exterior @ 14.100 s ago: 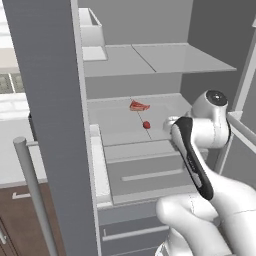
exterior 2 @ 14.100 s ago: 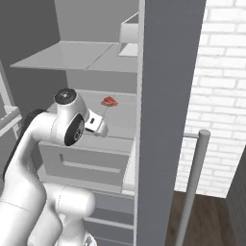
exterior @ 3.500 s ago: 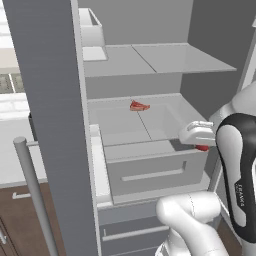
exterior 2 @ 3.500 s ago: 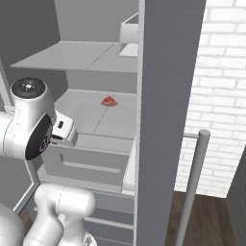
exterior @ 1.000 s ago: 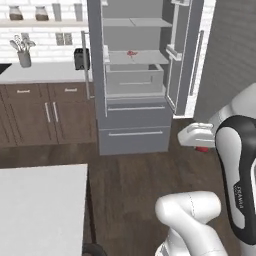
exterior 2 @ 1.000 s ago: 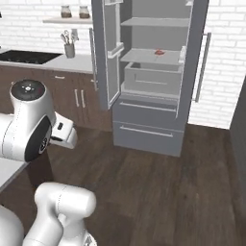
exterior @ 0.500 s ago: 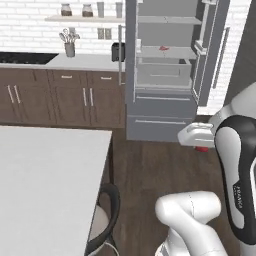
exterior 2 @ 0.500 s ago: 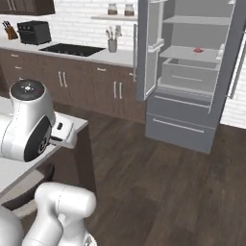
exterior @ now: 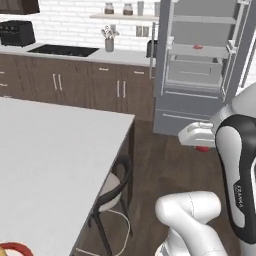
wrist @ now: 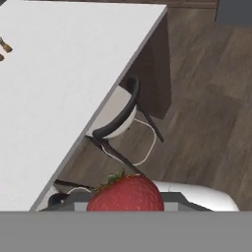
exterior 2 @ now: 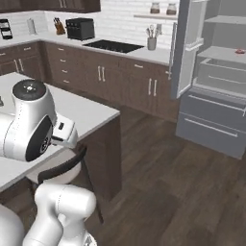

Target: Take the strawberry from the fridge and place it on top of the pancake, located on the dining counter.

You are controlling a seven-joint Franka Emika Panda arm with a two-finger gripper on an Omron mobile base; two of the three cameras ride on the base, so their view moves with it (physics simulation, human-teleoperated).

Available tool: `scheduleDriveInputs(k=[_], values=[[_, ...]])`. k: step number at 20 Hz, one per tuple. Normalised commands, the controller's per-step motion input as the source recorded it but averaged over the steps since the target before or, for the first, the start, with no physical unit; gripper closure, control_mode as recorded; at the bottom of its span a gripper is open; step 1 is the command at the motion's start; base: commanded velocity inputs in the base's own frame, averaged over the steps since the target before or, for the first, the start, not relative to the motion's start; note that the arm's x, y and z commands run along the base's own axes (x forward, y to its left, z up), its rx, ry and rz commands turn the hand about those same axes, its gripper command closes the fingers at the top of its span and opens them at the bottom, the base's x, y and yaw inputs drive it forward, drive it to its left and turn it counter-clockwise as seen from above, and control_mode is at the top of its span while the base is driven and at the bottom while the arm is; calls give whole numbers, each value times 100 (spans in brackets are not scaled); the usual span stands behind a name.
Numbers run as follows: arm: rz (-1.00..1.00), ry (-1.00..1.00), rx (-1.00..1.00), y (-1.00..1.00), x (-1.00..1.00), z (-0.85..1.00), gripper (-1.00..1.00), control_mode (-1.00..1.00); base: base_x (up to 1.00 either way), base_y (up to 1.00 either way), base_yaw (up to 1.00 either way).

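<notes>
Hand view shows the strawberry (wrist: 126,193) pinched in the tool (exterior: 202,145) at bottom centre, above a stool (wrist: 117,115) beside the white bench (wrist: 59,83). Carrying is under way; next, reach the plate (exterior: 14,249) at lower left and lower the berry onto the pancake.

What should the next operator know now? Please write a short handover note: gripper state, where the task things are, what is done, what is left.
Gripper: shut on the strawberry, carried above the dark wood floor, beside the dining counter.
Fridge: across the room, both upper doors open, lower drawers shut. A pinkish-red slab lies on its shelf.
Pancake: I cannot make it out; a red plate rim shows at the near edge of the counter in the left base view.
Done: the strawberry is out of the fridge.
Left: bring the strawberry over the counter to the plate, set it on the pancake, release.
</notes>
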Motion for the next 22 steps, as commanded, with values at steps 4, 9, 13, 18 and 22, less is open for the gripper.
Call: scheduleDriveInputs(k=[4,9,13,18,22], values=[[0,0,0,0,0,0,100,100,-82,1,37],[0,0,0,0,0,0,100,100,-83,4,36],[0,0,0,0,0,0,100,100,-76,0,35],[0,0,0,0,0,0,100,100,-21,0,41],[0,0,0,0,0,0,100,100,13,-4,42]])
